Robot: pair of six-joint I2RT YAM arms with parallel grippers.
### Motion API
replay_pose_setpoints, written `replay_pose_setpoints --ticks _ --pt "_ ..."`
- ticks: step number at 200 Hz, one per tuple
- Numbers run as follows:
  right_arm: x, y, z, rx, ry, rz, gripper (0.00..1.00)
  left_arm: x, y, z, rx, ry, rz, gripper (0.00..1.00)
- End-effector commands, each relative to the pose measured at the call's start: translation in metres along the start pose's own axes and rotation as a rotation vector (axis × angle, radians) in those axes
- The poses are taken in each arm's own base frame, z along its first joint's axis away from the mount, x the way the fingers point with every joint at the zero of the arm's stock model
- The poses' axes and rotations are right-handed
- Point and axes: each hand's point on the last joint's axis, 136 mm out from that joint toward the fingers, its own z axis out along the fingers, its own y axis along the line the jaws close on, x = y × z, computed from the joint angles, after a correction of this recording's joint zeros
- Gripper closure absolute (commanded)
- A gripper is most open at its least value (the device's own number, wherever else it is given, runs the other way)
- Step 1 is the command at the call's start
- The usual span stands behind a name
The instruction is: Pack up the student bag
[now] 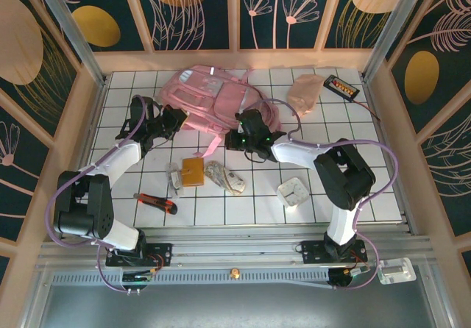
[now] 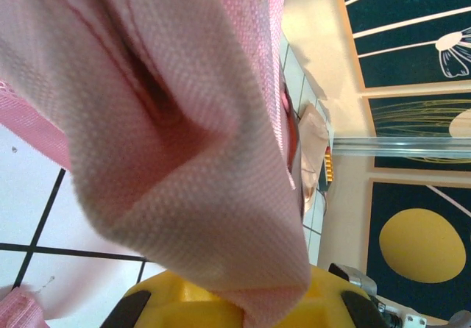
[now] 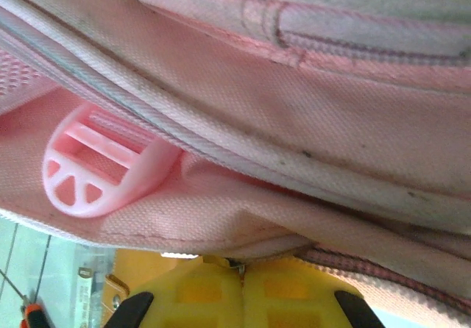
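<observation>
Top view: bag (image 1: pixel 206 96) lies flat at the far middle of the table (image 1: pixel 368 195), with the left gripper (image 1: pixel 174 119) at its left edge and the right gripper (image 1: pixel 240 134) at its near right corner. Pouch (image 1: pixel 305 93), knife (image 1: pixel 156 204) and other small items lie loose outside it, so packing looks unstarted and the bag needs opening first. Left wrist: gripper clenched on a fold of bag fabric. Right wrist: jaws closed, pinching the bag's zipper pull.
</observation>
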Motion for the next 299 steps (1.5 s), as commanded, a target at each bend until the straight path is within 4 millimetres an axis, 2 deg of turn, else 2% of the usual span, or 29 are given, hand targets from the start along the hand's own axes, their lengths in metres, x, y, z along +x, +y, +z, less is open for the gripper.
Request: replay_pose_setpoints --ticks 1,4,6,11,25,53,82,95,110,121,130,136,140,144,154,158,160,163,166,180,195,208,220,237,268,299 --pt "0.007 -0.03 -0.018 0.191 0.028 0.004 1.0 -0.012 -0.054 -0.022 0.131 -0.04 0.096 1.0" --pt "0.009 -0.034 -0.021 0.212 0.036 0.003 1.0 -0.013 -0.052 -0.023 0.123 -0.046 0.098 1.0" --pt "0.01 -0.038 -0.022 0.229 0.042 0.001 1.0 -0.018 -0.061 -0.025 0.136 -0.058 0.111 1.0" --pt "0.012 -0.042 -0.026 0.256 0.053 -0.008 1.0 -0.022 -0.063 -0.027 0.133 -0.071 0.12 1.0" --pt "0.015 -0.059 -0.038 0.343 0.068 -0.022 1.0 -0.029 -0.058 -0.029 0.112 -0.087 0.134 1.0" --pt "0.014 -0.088 -0.052 0.395 0.09 0.004 1.0 -0.036 -0.047 -0.029 0.086 -0.103 0.133 1.0" --pt "0.001 -0.102 -0.062 0.411 0.075 0.002 1.0 -0.041 -0.036 -0.029 0.058 -0.112 0.142 1.0" --pt "-0.001 -0.108 -0.062 0.405 0.085 0.005 1.0 -0.051 -0.026 -0.031 0.03 -0.132 0.145 1.0" --pt "0.0 -0.106 -0.058 0.385 0.094 -0.008 1.0 -0.067 -0.014 -0.031 0.01 -0.157 0.141 1.0" --pt "0.007 -0.086 -0.049 0.302 0.123 -0.023 1.0 -0.077 -0.011 -0.023 0.01 -0.152 0.152 1.0" --pt "0.009 -0.067 -0.041 0.241 0.135 -0.038 1.0 -0.078 -0.01 -0.011 0.013 -0.104 0.162 1.0" --pt "0.013 -0.051 -0.034 0.197 0.148 -0.054 1.0 -0.073 -0.01 -0.005 0.031 -0.06 0.154 0.97" --pt "0.013 -0.04 -0.031 0.168 0.152 -0.063 1.0 -0.068 -0.012 -0.002 0.05 -0.04 0.146 0.89" --pt "0.014 -0.031 -0.028 0.145 0.154 -0.069 1.0 -0.062 -0.013 -0.002 0.066 -0.03 0.142 0.72" --pt "0.013 -0.01 -0.023 0.087 0.151 -0.073 1.0 -0.045 -0.013 -0.005 0.082 -0.023 0.141 0.45" --pt "0.013 -0.003 -0.021 0.06 0.15 -0.071 1.0 -0.04 -0.016 -0.009 0.093 -0.026 0.147 0.3" --pt "0.013 0.0 -0.02 0.049 0.149 -0.069 1.0 -0.033 -0.01 -0.01 0.086 -0.019 0.136 0.22" --pt "0.013 0.004 -0.02 0.034 0.148 -0.067 1.0 -0.027 -0.009 -0.012 0.094 -0.016 0.131 0.05" --pt "0.012 0.009 -0.019 0.017 0.146 -0.063 1.0 -0.02 -0.007 -0.013 0.104 -0.009 0.119 0.02" --pt "0.014 0.021 -0.016 -0.028 0.152 -0.057 1.0 0.014 -0.004 -0.021 0.137 0.024 0.084 0.01" --pt "0.016 0.029 -0.015 -0.044 0.159 -0.071 1.0 0.048 0.004 -0.022 0.098 0.048 0.09 0.01" --pt "0.019 0.035 -0.014 -0.056 0.168 -0.085 1.0 0.077 0.003 -0.016 0.117 0.086 0.063 0.01" --pt "0.023 0.039 -0.014 -0.064 0.176 -0.095 1.0 0.092 0.004 -0.006 0.134 0.108 0.024 0.01" --pt "0.028 0.04 -0.013 -0.064 0.187 -0.101 1.0 0.103 0.009 0.012 0.116 0.118 0.001 0.01" --pt "0.031 0.036 -0.015 -0.058 0.183 -0.111 1.0 0.111 0.019 0.041 0.1 0.133 -0.064 0.02" --pt "0.028 0.041 -0.018 -0.069 0.171 -0.122 1.0 0.105 0.028 0.059 0.071 0.109 -0.116 0.14"
